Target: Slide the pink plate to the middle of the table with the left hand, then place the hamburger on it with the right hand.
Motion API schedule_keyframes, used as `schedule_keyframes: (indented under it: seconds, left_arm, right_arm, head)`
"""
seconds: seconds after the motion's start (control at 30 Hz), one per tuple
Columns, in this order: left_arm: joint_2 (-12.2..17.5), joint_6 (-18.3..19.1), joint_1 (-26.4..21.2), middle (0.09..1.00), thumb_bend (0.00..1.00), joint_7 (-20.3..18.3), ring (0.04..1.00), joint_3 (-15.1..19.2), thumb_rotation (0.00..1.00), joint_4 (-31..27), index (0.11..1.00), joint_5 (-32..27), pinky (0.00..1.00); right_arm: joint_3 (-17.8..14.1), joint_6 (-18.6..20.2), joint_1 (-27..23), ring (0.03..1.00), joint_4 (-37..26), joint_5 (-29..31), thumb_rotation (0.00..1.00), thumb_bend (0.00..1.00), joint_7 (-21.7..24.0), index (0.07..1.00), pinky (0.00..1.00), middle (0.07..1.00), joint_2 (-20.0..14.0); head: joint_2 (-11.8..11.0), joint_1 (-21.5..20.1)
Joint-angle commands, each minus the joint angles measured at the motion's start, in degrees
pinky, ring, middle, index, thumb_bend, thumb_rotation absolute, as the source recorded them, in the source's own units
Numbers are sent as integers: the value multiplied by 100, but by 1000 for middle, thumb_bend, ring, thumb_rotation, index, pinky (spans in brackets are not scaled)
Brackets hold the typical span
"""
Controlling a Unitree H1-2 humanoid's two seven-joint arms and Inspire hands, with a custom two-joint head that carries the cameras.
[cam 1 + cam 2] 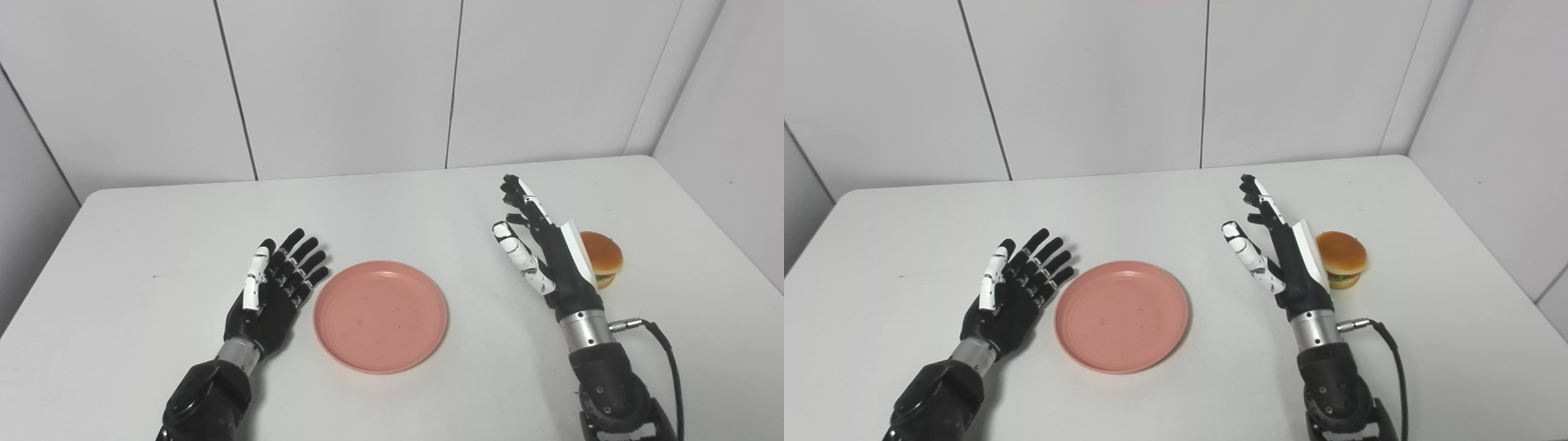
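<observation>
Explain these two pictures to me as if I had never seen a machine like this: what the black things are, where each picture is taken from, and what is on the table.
The black shapes are the two arms of a humanoid robot, each ending in a robot hand with fingers and a thumb. Both pictures come from cameras side by side on its head, looking down at the same white table, so the scene looks almost identical in each.

The left robot hand lies open just left of an empty pink plate. The right robot hand is open too, held on edge with its fingers pointing away. Behind it, towards the right side of the table, sits a small hamburger. Neither hand holds anything, and the hamburger is not yet on the plate.
</observation>
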Motion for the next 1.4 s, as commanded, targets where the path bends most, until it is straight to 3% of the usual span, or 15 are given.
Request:
schedule_keyframes:
  seconds: [0.0, 0.2, 0.33, 0.47, 0.67, 0.87, 1.37]
  left_arm:
    - [114, -52, 9, 930, 341, -57, 926, 26, 1000, 146, 924, 18, 929]
    - [187, -31, 0, 910, 347, -33, 912, 70, 1000, 206, 903, 6, 922]
    - [234, -30, -15, 907, 346, -58, 910, 103, 1000, 250, 904, -13, 925]
    - [314, -94, -58, 917, 342, -202, 916, 137, 1000, 407, 914, -77, 931]
    - [362, -72, -80, 917, 341, -280, 915, 174, 1000, 462, 916, -173, 930]
    - [386, -68, -94, 925, 337, -315, 921, 206, 1000, 503, 922, -189, 938]
    - [436, 25, -86, 928, 335, -335, 924, 255, 1000, 447, 923, -231, 939]
  right_arm:
    - [-102, 169, -276, 850, -377, -259, 1000, 598, -62, 920, 780, 884, -188]
    - [-219, 440, -427, 852, -725, -779, 1000, 642, 136, 936, 729, 915, -684]
    - [-206, 892, -528, 870, -939, -1432, 940, 737, 412, 949, 717, 951, -1042]
    - [-244, 1291, -545, 961, -987, -1900, 834, 862, 631, 983, 799, 995, -1271]
    - [-311, 1849, -552, 959, -932, -2456, 765, 985, 946, 1000, 778, 1000, -1492]
    - [-352, 2074, -571, 938, -579, -2757, 669, 1000, 962, 1000, 762, 983, -1724]
    - [-96, 2395, -732, 866, 373, -2926, 735, 1000, 1233, 999, 656, 947, -1994]
  head:
    - [-16, -63]
    - [-65, -287]
    - [-99, -461]
    - [-119, -532]
    - [-104, -582]
    - [-85, -611]
    - [10, -619]
